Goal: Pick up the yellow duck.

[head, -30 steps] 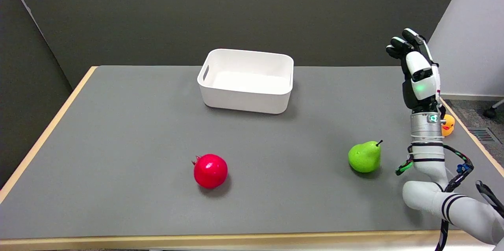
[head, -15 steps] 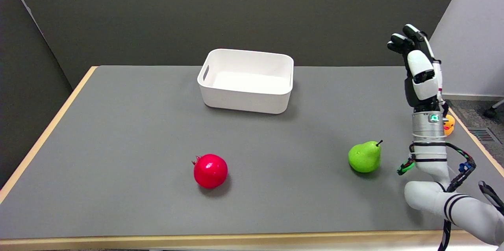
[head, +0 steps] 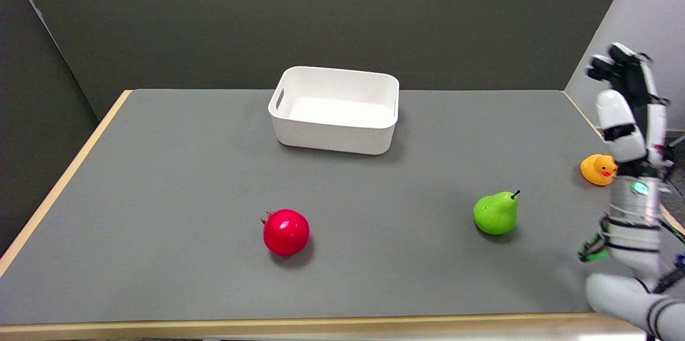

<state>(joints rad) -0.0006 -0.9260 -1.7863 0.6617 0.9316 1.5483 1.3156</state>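
At the far right edge of the counter, my right hand stands upright in the air, fingers pointing up and slightly curled at the tips, apart from one another and holding nothing. The yellow duck sits on the grey surface just to the left of my wrist, close to the counter's right edge, its orange beak turned toward my arm; I am not touching it. A green pear rests nearer the front, to the left of the duck and well apart from it, its stem pointing up and to the right. A red pomegranate lies further left, near the middle of the front. Toward the back stands a white bin, open at the top, with a handle slot in its left wall.
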